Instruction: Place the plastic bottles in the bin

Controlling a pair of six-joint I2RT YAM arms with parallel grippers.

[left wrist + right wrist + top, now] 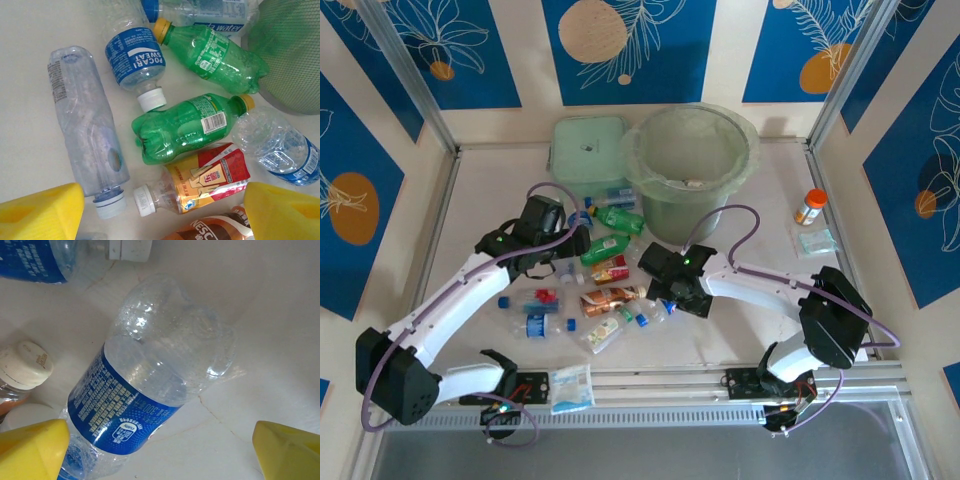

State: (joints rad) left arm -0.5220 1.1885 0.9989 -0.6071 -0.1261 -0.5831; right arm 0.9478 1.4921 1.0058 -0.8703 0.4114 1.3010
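Plastic bottles — green, clear, blue-labelled — lie strewn under the left end effector and right end effector, both released.

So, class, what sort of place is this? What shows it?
Probably a robot test cell: two arms bolted to a table, printed panels walling it in, plastic bottles beside a bin.

Overhead from behind; wrist views close, downward (bottles shared)
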